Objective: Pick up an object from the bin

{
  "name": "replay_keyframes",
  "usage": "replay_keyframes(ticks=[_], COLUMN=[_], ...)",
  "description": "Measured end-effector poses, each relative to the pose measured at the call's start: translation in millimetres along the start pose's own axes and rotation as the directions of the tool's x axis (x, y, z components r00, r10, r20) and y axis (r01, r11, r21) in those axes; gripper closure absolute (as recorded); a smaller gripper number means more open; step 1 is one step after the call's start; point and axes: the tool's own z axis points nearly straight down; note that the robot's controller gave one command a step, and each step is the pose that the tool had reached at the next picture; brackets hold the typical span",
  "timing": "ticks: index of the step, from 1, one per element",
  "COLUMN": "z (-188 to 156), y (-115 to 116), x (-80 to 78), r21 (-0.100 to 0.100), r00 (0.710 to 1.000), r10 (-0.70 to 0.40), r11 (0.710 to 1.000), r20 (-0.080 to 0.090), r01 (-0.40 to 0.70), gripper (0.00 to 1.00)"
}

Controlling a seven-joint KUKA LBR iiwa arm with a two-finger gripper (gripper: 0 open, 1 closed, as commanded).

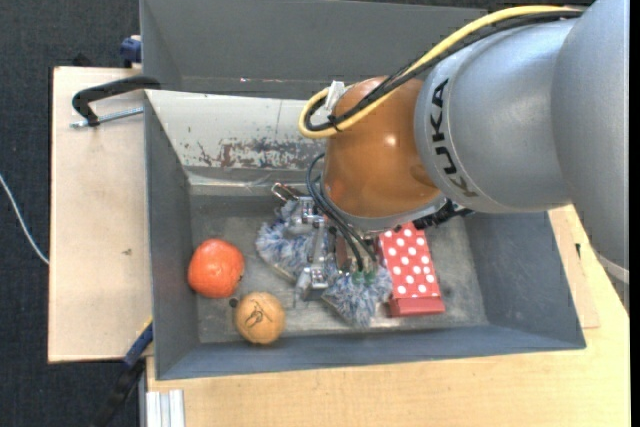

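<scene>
Gripper [318, 272]: low over the crumpled blue-white cloth [278, 242], mid-bin
Grip: cannot tell
Just right: red white-dotted box [414, 267]

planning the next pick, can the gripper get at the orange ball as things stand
Probably yes: the orange ball lies uncovered on the bin floor, left of the gripper, which is down at the blue-white cloth. The tan ball beside it might crowd the grasp.
</scene>
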Motion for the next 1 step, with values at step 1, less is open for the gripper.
replay_keyframes(ticks=[1], z=[0.0], y=[0.0], x=[0.0], r21=[0.000], r00=[1.000], r10=[0.000], r11=[1.000], r20=[0.000], r01=[0.000], gripper=[0.00])
